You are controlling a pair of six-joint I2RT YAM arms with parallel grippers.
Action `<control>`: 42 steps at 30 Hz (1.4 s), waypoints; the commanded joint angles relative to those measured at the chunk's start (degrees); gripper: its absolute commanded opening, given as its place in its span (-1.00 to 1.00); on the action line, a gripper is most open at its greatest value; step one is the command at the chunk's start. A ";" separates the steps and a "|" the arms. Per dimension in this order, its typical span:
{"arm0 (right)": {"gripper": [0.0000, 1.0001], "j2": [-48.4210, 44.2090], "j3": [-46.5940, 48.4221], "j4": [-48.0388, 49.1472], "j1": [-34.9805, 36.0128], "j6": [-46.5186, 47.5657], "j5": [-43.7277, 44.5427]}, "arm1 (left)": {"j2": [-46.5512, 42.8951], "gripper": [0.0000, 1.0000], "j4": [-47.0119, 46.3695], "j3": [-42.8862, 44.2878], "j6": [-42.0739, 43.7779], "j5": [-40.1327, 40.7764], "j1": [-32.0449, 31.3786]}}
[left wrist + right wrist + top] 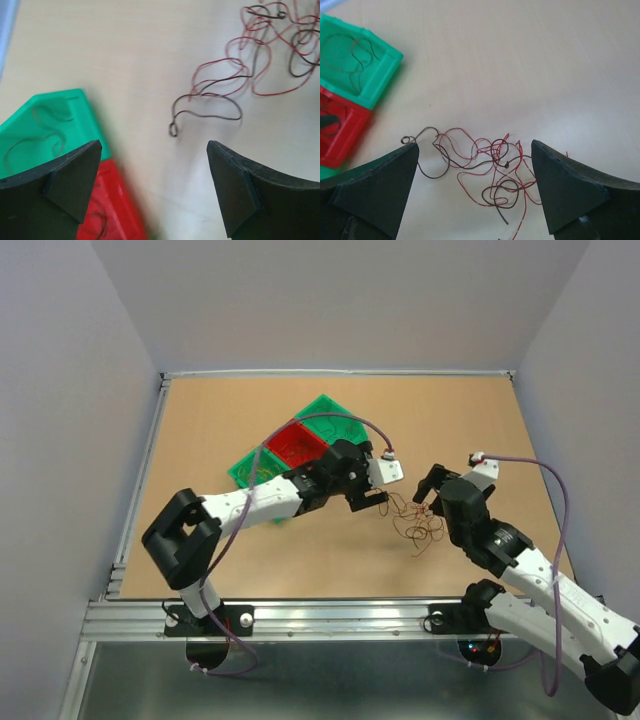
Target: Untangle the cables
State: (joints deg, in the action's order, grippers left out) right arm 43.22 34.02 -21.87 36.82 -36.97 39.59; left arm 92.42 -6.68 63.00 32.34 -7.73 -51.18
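Thin curly cables (492, 167) lie loosely clumped (red and dark strands).

A red tray (293, 446) sits between two green trays (326, 416), edges touching, on the tan table (220, 410).

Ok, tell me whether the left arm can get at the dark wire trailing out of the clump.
Probably yes. The left end effector is open, and the looped end of the dark wire lies on bare table just ahead of it, clear of the clump. Nothing stands between; the trays sit aside.
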 commanded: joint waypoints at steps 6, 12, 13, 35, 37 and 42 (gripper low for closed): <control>0.98 -18.06 -2.46 -1.25 0.01 -1.09 5.85 | 12.07 0.98 -5.09 3.98 5.98 -1.85 -4.19; 0.99 -20.81 -2.64 -1.25 -0.08 1.64 1.99 | 9.54 0.98 -14.23 -4.01 10.46 2.53 -4.19; 0.99 -20.46 -2.38 -1.16 -0.08 1.73 1.54 | 9.44 0.98 -15.63 -5.16 11.34 2.98 -4.19; 1.00 -14.30 -1.85 2.88 -0.08 3.75 -2.06 | 18.24 -0.22 -23.73 -5.60 27.44 5.73 -7.88; 0.99 -14.92 -2.29 2.97 -0.08 3.57 -1.89 | 16.92 -1.00 -23.73 -6.49 26.21 5.00 -8.41; 1.00 -16.15 -3.34 3.84 -0.08 4.45 -2.32 | 8.51 -1.00 -22.68 -7.45 18.13 6.16 -7.80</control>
State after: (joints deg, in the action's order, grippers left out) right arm 27.57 32.03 -21.89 36.82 -33.85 37.50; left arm 110.98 -28.27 56.25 56.40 -0.60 -59.81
